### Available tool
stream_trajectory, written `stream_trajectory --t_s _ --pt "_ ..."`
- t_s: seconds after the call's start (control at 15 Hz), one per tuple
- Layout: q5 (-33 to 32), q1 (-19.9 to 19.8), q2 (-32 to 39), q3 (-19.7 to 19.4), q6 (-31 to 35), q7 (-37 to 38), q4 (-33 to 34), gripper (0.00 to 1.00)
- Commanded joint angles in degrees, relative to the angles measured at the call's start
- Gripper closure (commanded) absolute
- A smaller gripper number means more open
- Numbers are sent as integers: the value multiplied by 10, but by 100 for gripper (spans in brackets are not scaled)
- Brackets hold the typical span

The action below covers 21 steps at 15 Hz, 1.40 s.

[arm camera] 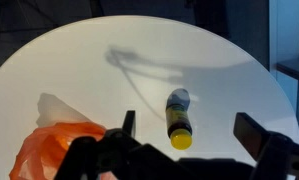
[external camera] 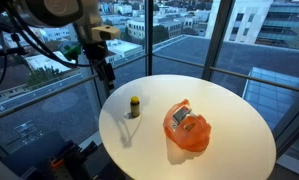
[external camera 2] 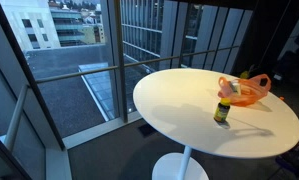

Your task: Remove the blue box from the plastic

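An orange plastic bag lies on the round white table, with something bluish-grey showing inside its open top; I cannot make out the blue box clearly. The bag also shows in an exterior view and at the lower left of the wrist view. My gripper hangs above the table's edge, away from the bag, open and empty; in the wrist view its fingers are spread wide.
A small bottle with a yellow cap stands upright on the table beside the bag, seen also in an exterior view and the wrist view. Glass windows and railings surround the table.
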Motion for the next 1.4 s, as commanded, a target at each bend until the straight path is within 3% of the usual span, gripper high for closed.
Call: stream_trajectory --t_s 0.0,0.67,1.33 --pt "-1 2 0 -2 -1 1 1 0" --pt "-1 2 0 -2 -1 1 1 0" --pt "25 2 17 -3 -1 17 55 0"
